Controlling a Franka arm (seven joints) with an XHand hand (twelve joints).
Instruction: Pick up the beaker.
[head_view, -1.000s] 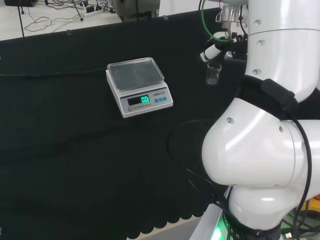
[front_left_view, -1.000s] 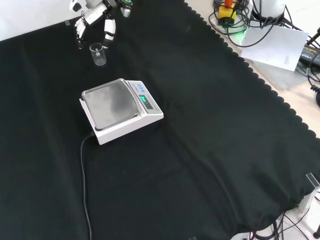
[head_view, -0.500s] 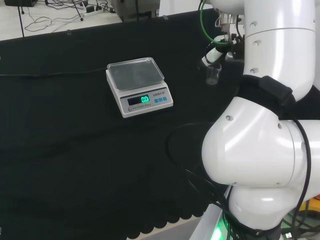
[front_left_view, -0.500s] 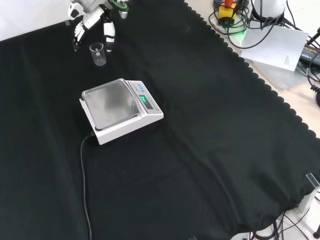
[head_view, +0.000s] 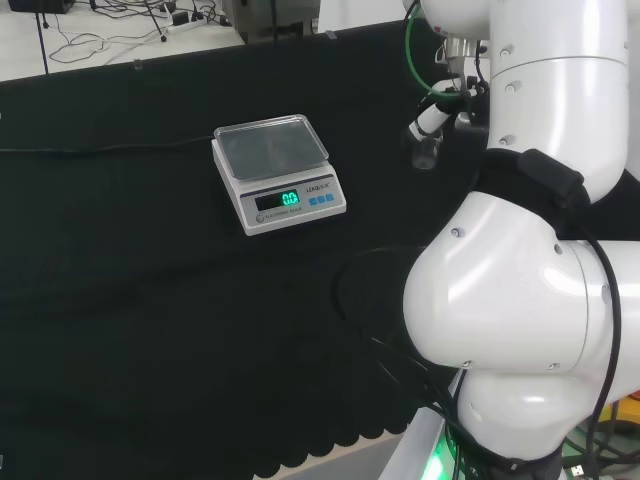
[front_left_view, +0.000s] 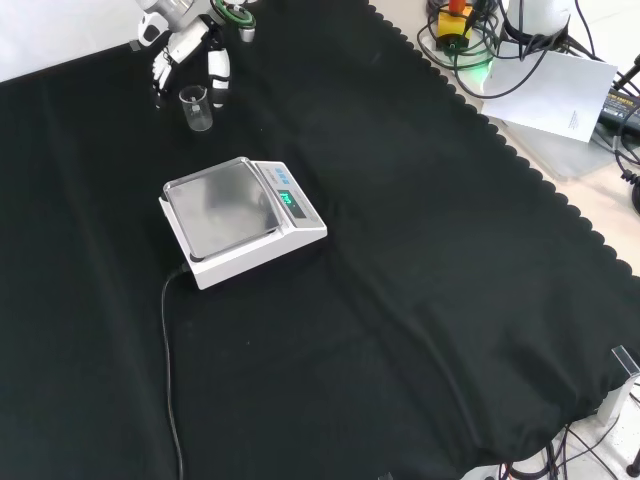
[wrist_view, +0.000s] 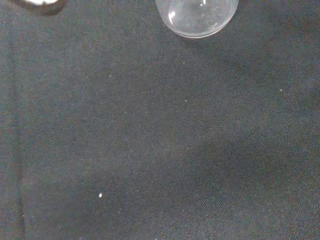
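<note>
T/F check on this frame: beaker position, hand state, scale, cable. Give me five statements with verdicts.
1. The beaker stands upright on the black cloth. True.
2. The beaker sits on the scale's pan. False: it stands on the cloth, beyond the scale in the front view.
3. The hand has lifted the beaker clear of the cloth. False: its fingers flank the beaker, which is not yet lifted.
4. The scale's display is lit green. True.
5. A cable runs from the scale across the cloth. True.
</note>
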